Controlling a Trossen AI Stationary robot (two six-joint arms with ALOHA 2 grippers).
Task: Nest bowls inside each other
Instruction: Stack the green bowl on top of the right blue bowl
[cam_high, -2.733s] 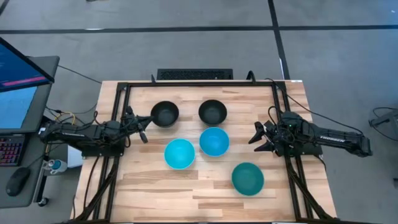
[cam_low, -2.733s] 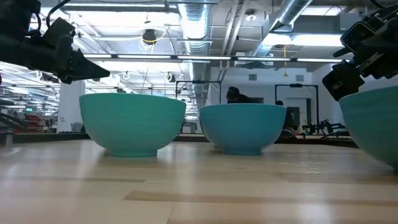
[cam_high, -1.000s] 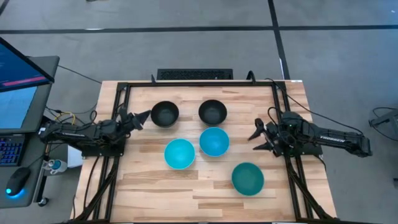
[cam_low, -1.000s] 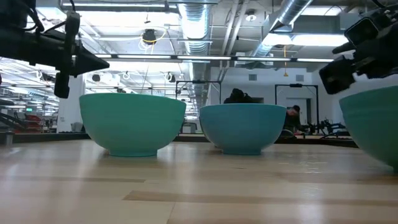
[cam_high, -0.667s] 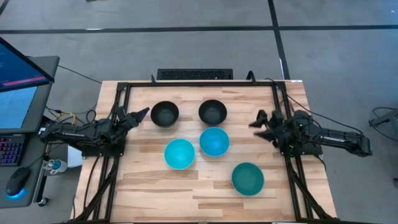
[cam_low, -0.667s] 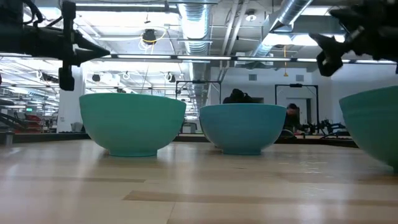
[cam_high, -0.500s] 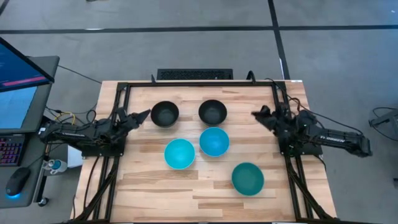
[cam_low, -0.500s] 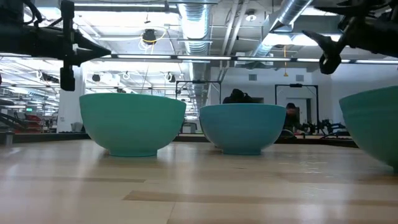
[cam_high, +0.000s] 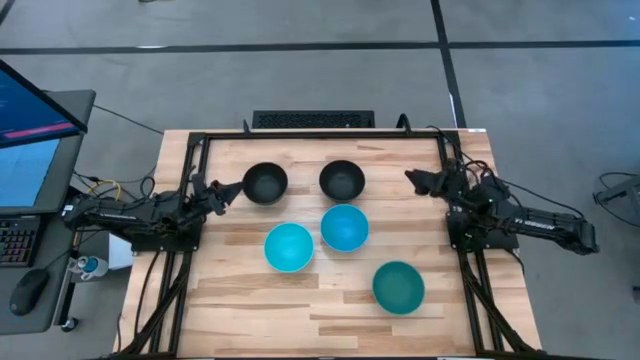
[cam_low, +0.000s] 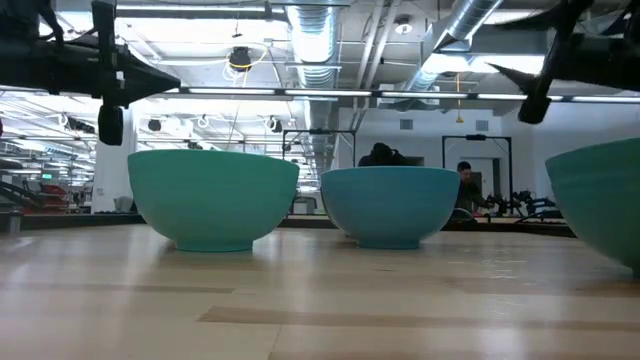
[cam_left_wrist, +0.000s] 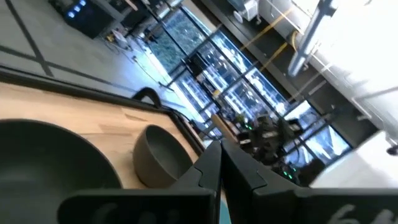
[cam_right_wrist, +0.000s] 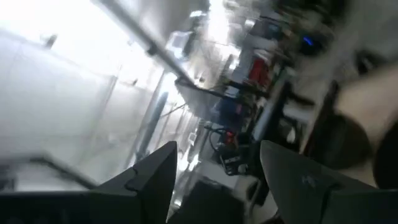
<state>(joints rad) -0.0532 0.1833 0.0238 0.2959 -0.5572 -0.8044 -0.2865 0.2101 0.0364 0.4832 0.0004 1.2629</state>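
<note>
A pale wooden tabletop (cam_high: 250, 300) inside a black metal frame is carrying 5 small round plastic bowls, all sitting apart and none nested. 2 black bowls (cam_high: 265, 183) (cam_high: 342, 180) are standing at the far side, 2 bright cyan-blue bowls (cam_high: 289, 247) (cam_high: 345, 227) mid-table, and 1 darker teal-green bowl (cam_high: 399, 287) nearest. The left gripper (cam_high: 222, 192) is hovering just beside the left black bowl, fingers pressed together. The right gripper (cam_high: 418, 180) is hanging near the right edge, fingers spread wide.

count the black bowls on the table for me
2. One black bowl sits at the far left, just ahead of the left tool; the other black bowl is beside it, toward the right. None look hidden.
</note>
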